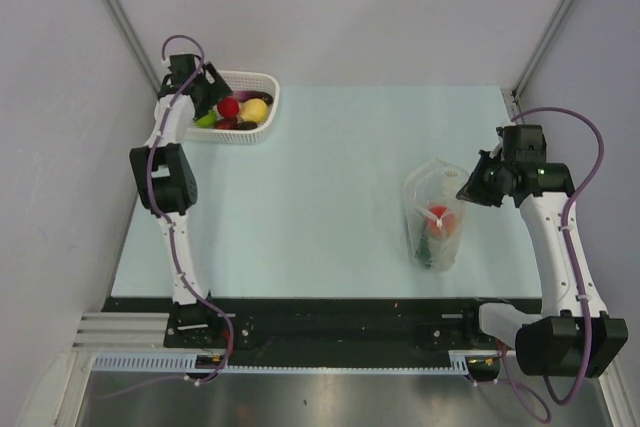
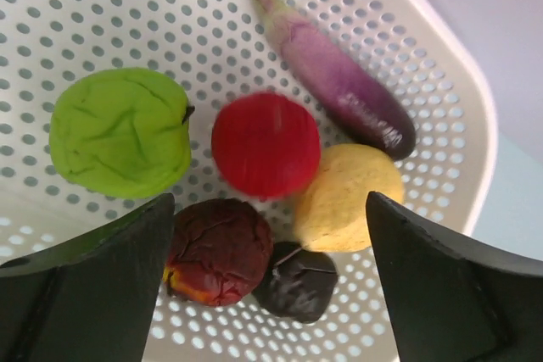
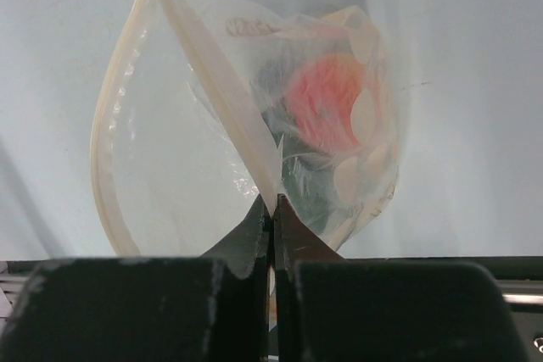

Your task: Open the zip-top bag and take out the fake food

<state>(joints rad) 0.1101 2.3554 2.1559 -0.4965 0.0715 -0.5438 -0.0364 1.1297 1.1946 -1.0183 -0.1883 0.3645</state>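
Observation:
The clear zip-top bag [image 1: 435, 212] lies at the right of the table with its mouth gaping. My right gripper [image 1: 472, 187] is shut on the bag's [image 3: 195, 142] zip edge, which shows pinched between the right gripper's [image 3: 273, 205] tips. An orange-red piece of fake food [image 3: 327, 103] and something dark green [image 3: 314, 197] remain inside. My left gripper [image 2: 270, 235] stands open over the basket, nothing between its fingers. Beneath it lie a lime green fruit [image 2: 119, 133], a red ball [image 2: 265, 144], a yellow piece [image 2: 348, 197], a purple eggplant [image 2: 339, 82], a dark red fruit [image 2: 219, 252] and a near-black piece [image 2: 297, 281].
The white mesh basket [image 1: 270, 105] sits at the table's far left corner, with my left gripper [image 1: 210, 97] hanging over its left end. Its rim [image 2: 462, 91] curves round the toys. Grey walls close in the table at the back and both sides.

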